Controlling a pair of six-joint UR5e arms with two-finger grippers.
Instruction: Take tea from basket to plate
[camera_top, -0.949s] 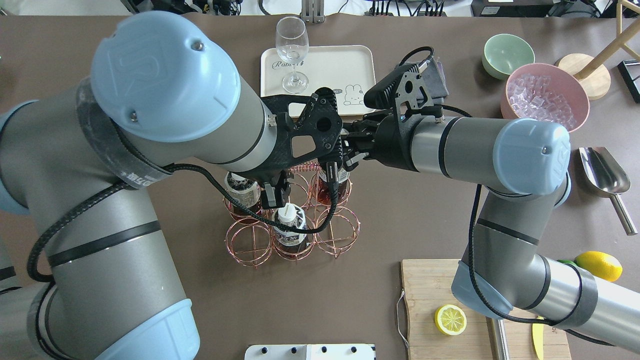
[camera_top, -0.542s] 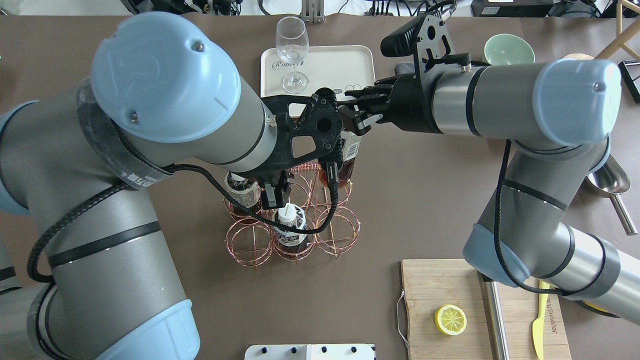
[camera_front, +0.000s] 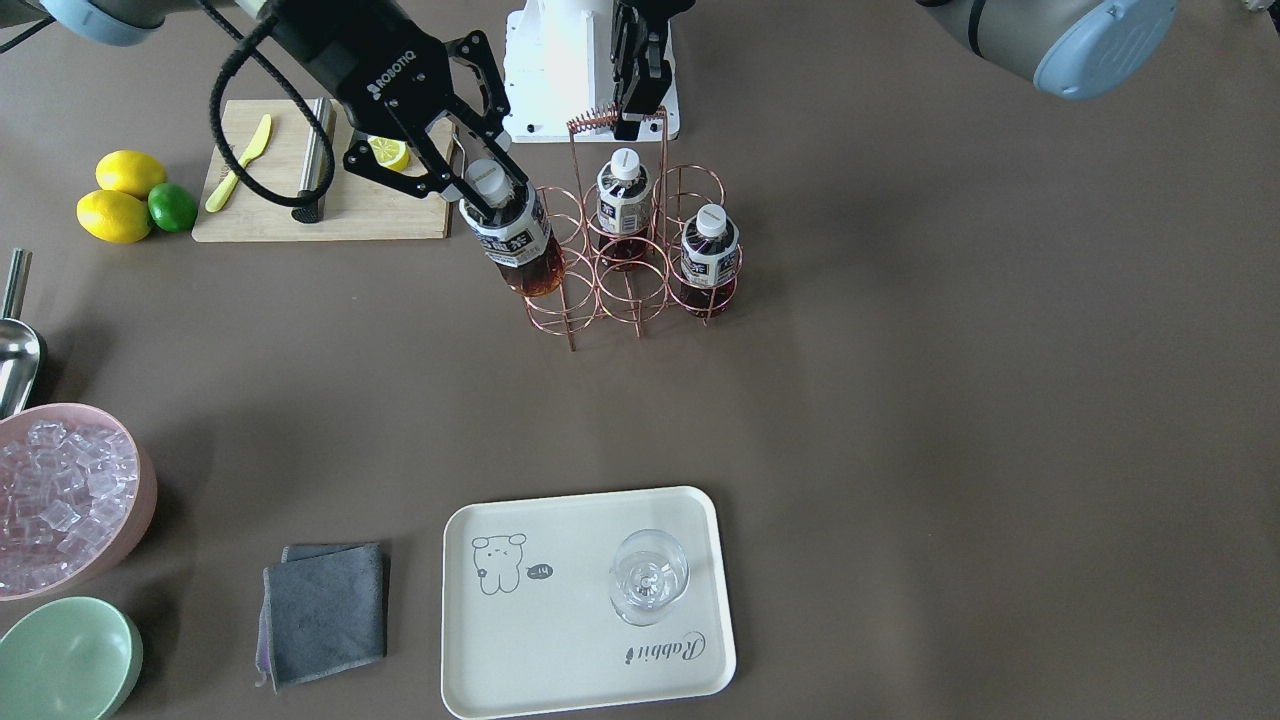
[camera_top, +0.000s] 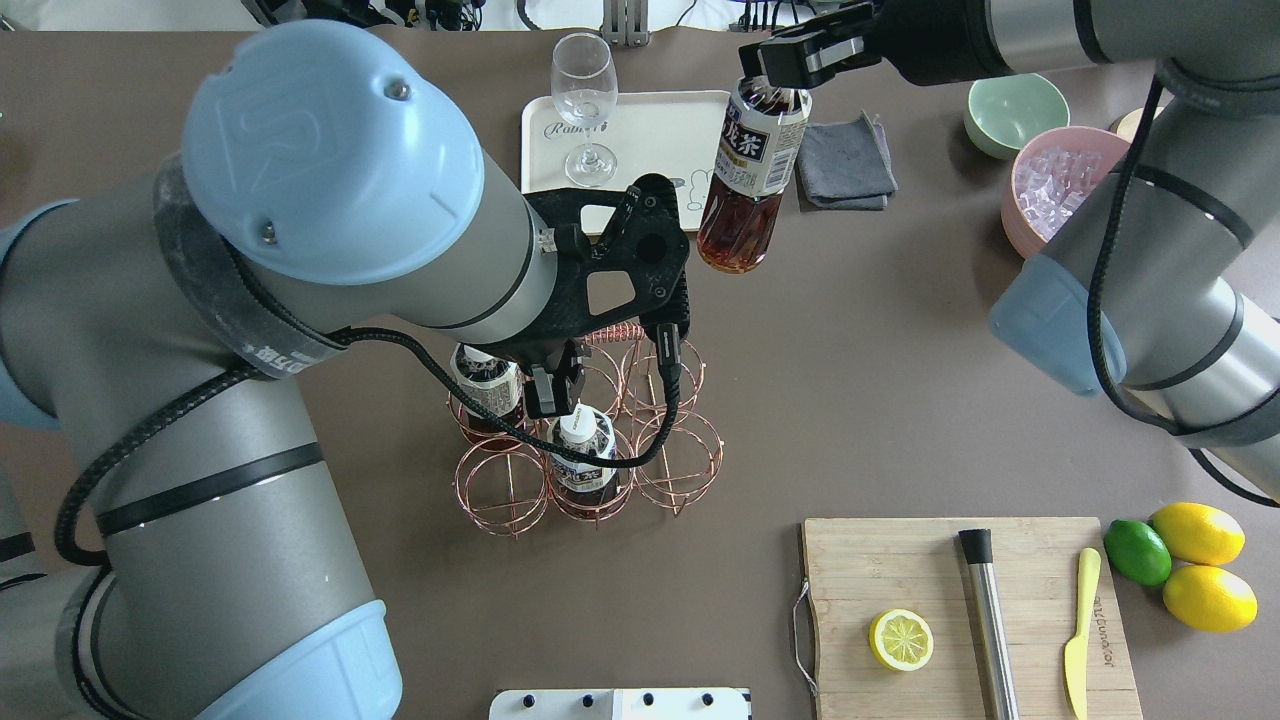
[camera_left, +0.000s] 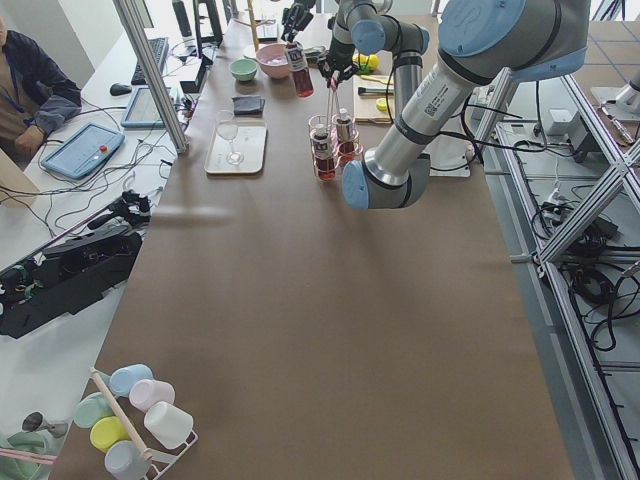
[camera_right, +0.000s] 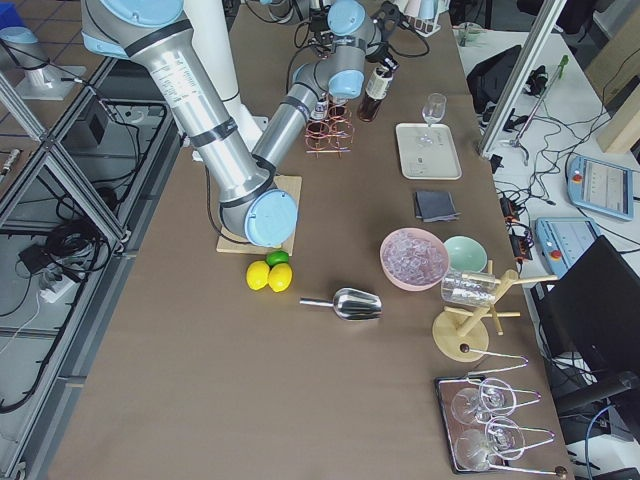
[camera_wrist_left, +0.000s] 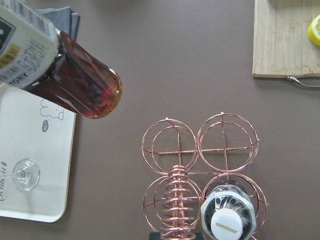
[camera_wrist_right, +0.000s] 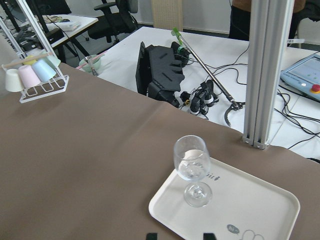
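overhead exterior view: you see the right gripper (camera_top: 778, 62) clenched on the neck of the tea (camera_top: 742, 190), just under the cap. the bottle hangs in the air, tilted, with its base lower than its cap. it is clear of the basket (camera_top: 680, 462) and touches neither the basket nor the plate (camera_top: 665, 130). in this view its base shows just off the plate's edge on the robot's right, over bare table. check the exterior front-facing view for the same grasp: the right gripper (camera_front: 484, 186) straddles the white cap end, and the dark tea fills the lower half of the bottle.

note the left gripper (camera_top: 556, 392) at the top of the basket's coiled handle (camera_wrist_left: 176, 200). its fingers stand close together, but you cannot tell whether they clamp the wire.

two like bottles stand upright in the basket: an end-cell bottle (camera_top: 485, 385) in the row toward the plate, and a middle-cell bottle (camera_top: 583, 455) in the row toward the robot.

on the plate a wine glass (camera_top: 585, 105) stands upright near the "rabbit" script. a grey cloth (camera_top: 845, 165) lies just beside the plate. beyond the cloth sit a green bowl (camera_top: 1015, 105) and a pink bowl (camera_top: 1060, 195) of ice.
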